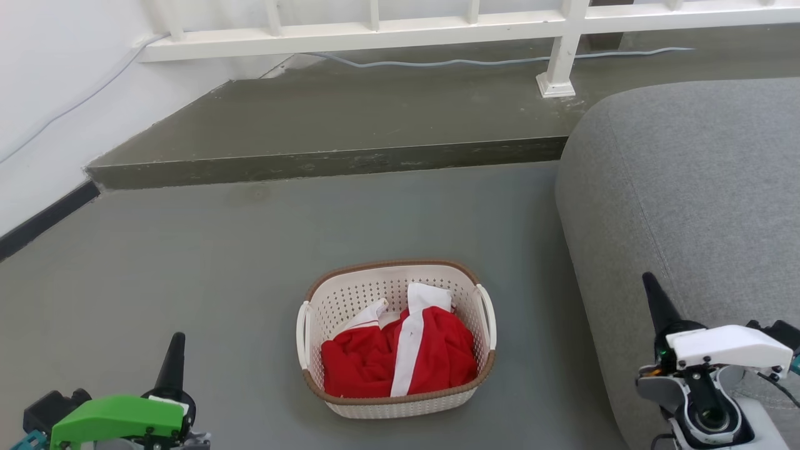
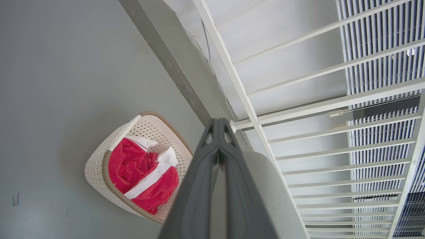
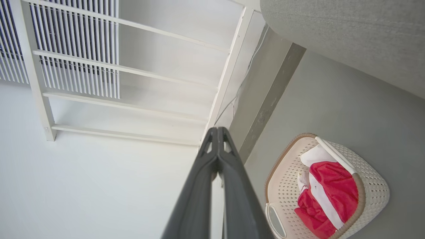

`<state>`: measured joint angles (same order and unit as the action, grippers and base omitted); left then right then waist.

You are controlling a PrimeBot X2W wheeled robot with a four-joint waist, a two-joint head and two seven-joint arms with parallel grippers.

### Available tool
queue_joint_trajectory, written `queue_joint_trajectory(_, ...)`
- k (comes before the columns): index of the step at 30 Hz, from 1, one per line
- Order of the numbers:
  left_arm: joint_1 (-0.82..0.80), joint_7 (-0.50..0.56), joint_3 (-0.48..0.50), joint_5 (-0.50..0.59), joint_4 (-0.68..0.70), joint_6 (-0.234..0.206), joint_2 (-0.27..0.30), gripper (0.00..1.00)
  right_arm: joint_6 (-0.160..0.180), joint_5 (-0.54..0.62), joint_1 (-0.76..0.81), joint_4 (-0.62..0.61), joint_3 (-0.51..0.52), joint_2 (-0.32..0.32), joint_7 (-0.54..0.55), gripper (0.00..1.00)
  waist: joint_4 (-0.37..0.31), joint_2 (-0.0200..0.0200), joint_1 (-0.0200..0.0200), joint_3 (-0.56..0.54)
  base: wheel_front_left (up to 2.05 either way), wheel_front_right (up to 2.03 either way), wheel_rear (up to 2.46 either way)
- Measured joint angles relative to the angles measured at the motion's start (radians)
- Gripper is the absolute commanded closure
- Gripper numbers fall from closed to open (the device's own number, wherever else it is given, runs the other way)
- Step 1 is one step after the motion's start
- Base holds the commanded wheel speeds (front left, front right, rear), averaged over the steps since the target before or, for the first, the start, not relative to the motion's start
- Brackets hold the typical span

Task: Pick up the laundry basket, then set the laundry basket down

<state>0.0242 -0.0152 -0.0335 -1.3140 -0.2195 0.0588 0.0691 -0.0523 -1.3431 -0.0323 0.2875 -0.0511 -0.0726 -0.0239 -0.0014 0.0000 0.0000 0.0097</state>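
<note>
On grey floor [image 1: 187,262]: laundry basket [image 1: 400,406], red cloth [image 1: 369,362] inside; sofa [image 1: 687,187] right, white railing [image 1: 375,28] behind. My left gripper [image 2: 217,122], right gripper [image 3: 217,130] pinched together, empty.

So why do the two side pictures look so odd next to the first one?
Head view: soft, even light, the laundry basket sharp with barely a shadow. Left wrist view: a tilted wide-angle picture, the left claw looming large and soft-edged near the lens, the white railing very bright. Right wrist view: much the same, the right claw blurred low down, the basket looking skewed.
</note>
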Motion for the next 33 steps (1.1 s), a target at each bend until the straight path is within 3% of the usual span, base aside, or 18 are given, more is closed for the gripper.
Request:
queue_joint_trajectory(28,-0.064,0.074,0.047,-0.327,-0.041,0.056,0.002,1.0,-0.062,-0.311,-0.021,-0.012,0.11,-0.007,0.07,1.0,0.001,0.0,0.0,-0.006,0.0,0.0,0.0)
queue_joint_trajectory(33,-0.067,0.076,0.05,-0.344,-0.044,0.057,0.002,1.0,-0.062,-0.317,-0.021,-0.013,0.113,-0.008,0.075,1.0,0.001,0.0,0.0,-0.007,0.0,0.0,0.0)
